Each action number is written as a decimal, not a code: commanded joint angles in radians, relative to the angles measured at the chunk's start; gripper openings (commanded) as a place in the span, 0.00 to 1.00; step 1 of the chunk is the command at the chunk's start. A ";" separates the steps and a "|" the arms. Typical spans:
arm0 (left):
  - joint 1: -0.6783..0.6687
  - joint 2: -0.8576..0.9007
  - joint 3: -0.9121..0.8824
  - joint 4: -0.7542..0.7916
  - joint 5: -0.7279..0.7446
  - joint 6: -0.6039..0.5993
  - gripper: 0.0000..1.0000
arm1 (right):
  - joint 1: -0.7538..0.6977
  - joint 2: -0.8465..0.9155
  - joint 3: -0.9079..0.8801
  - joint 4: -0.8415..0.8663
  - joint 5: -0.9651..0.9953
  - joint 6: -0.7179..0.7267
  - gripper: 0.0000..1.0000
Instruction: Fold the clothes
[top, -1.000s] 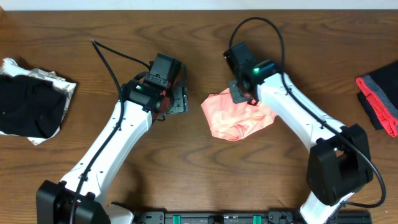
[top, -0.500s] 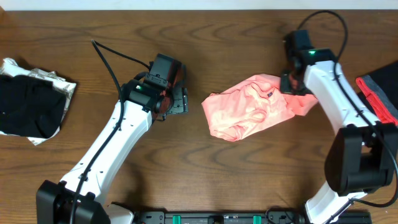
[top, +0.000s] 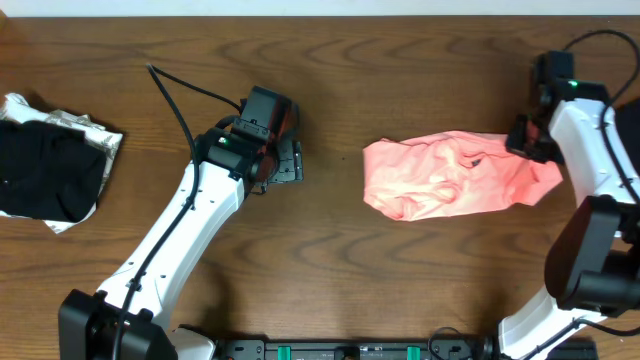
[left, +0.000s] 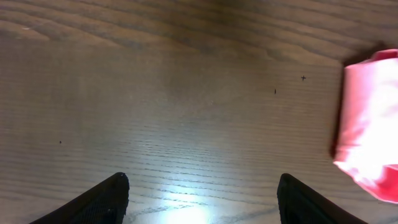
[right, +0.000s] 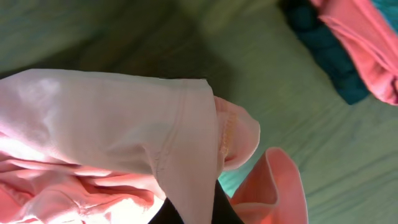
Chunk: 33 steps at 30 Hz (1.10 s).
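Observation:
The clothes, a crumpled salmon-pink T-shirt (top: 450, 178), lie stretched sideways on the wooden table right of centre. My right gripper (top: 528, 140) is at the shirt's right end, shut on a hem of the fabric. In the right wrist view the pale pink cloth (right: 124, 118) rises from between the dark fingers of that gripper (right: 196, 210). My left gripper (top: 290, 160) hovers open over bare wood, well left of the shirt. In the left wrist view it (left: 202, 186) holds nothing, and the shirt's edge (left: 370, 127) shows at the right.
A black garment on a silvery wrapper (top: 50, 165) lies at the table's left edge. A dark grey and red garment (top: 610, 160) lies at the right edge, close to my right arm, and shows as teal and pink cloth (right: 348, 43) in the right wrist view.
My right gripper has moved far right with the shirt's edge in it, dragging the shirt rightward and stretching it out. The left arm has not moved.

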 joint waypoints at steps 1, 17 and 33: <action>0.003 0.004 -0.006 -0.003 -0.011 0.013 0.77 | -0.042 -0.006 0.015 -0.003 0.025 0.010 0.01; 0.003 0.004 -0.006 -0.003 -0.011 0.013 0.77 | 0.261 -0.182 0.016 -0.029 -0.084 -0.111 0.01; 0.003 0.004 -0.006 -0.012 -0.001 0.013 0.77 | 0.666 0.058 0.016 0.049 -0.079 -0.064 0.01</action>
